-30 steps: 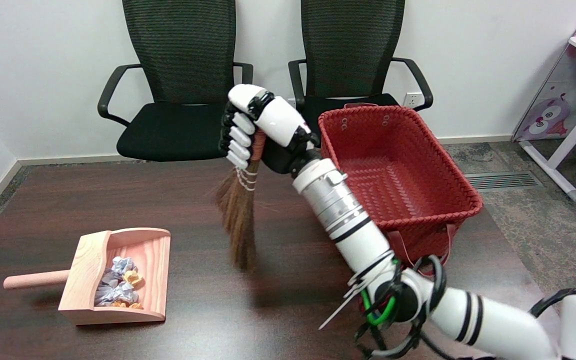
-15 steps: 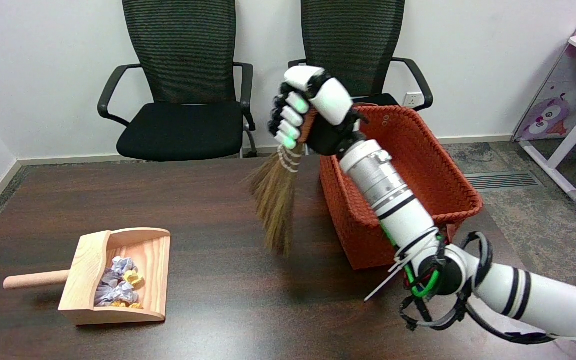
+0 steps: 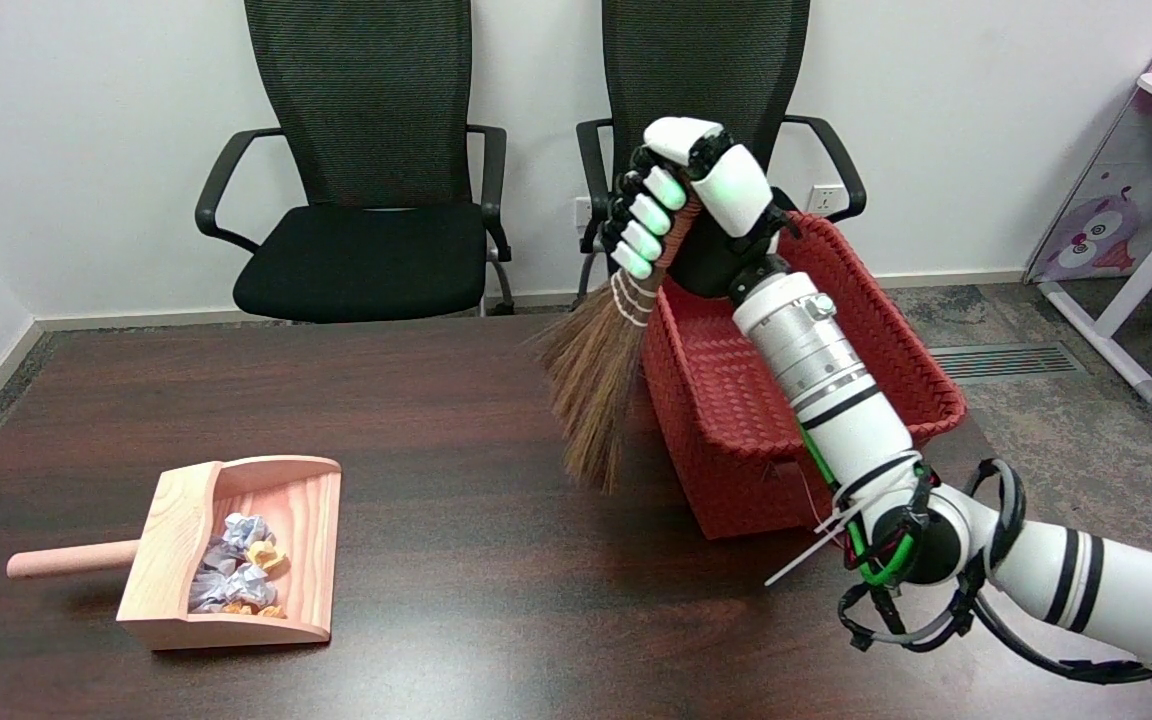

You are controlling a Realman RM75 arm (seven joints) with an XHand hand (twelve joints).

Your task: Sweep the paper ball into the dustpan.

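Observation:
A wooden dustpan lies at the table's front left, its handle pointing left. Several crumpled paper balls in white, grey and orange sit inside it. My right hand is raised over the left rim of the red basket and grips the handle of a small straw broom. The bristles hang down in the air just left of the basket, off the table and far to the right of the dustpan.
A red woven basket stands at the table's right side, partly behind my arm. Two black office chairs stand beyond the far edge. A white shelf is at the far right.
My right hand has carried the broom to the right, from the table's middle to the basket's left rim. The dustpan and paper balls have not moved.

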